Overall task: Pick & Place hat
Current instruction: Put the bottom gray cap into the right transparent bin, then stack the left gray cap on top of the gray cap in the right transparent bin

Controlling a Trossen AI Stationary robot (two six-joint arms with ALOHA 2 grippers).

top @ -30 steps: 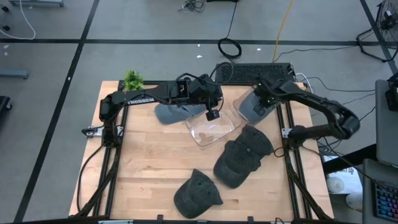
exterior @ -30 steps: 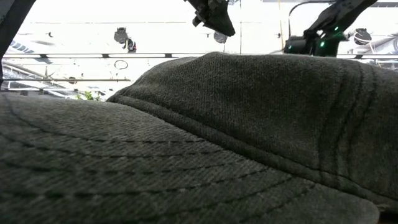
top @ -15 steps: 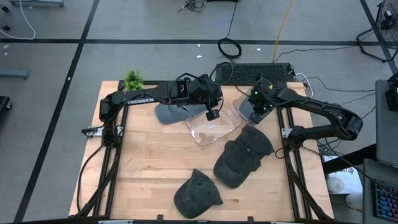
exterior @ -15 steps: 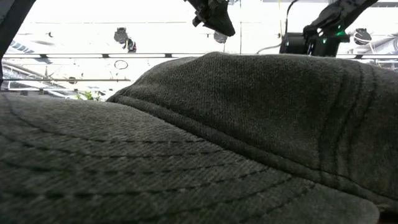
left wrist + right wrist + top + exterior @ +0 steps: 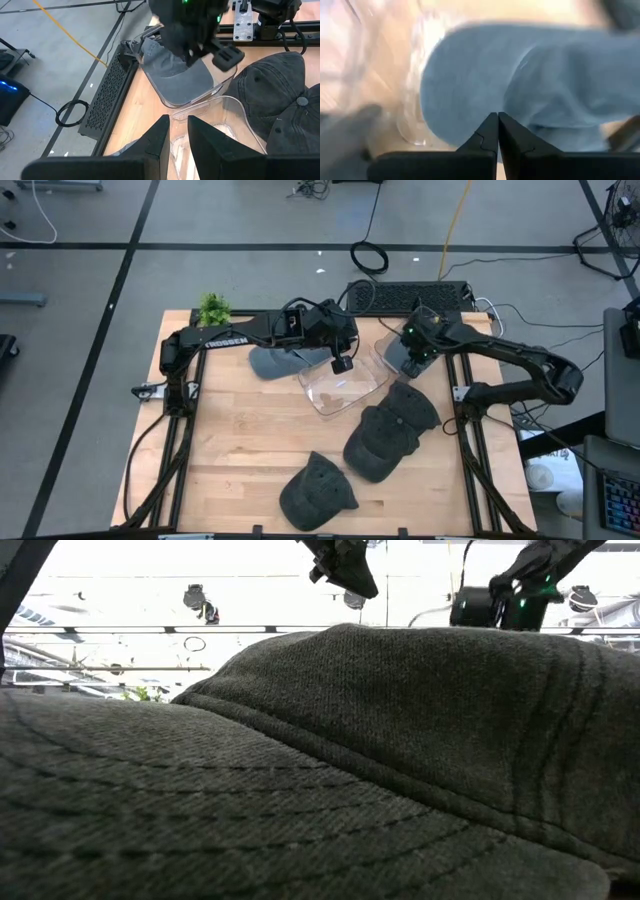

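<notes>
R gripper fingers clenched, empty, over grey-blue cap in clear bin at worktop rear-right. Cap soft, light; grab brim. L gripper fingers slightly parted, empty.

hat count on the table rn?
5: blue-grey hat under the left arm, blue-grey hat in the far bin below the right gripper, three dark hats right and near centre. More may be hidden.

Your bench is light wood. On it: two clear plastic bins, touching, toward the far edge; a blue-grey cap beside them; two dark caps overlapping near the right side; another dark cap at the near edge; a small green plant at the far left corner.
</notes>
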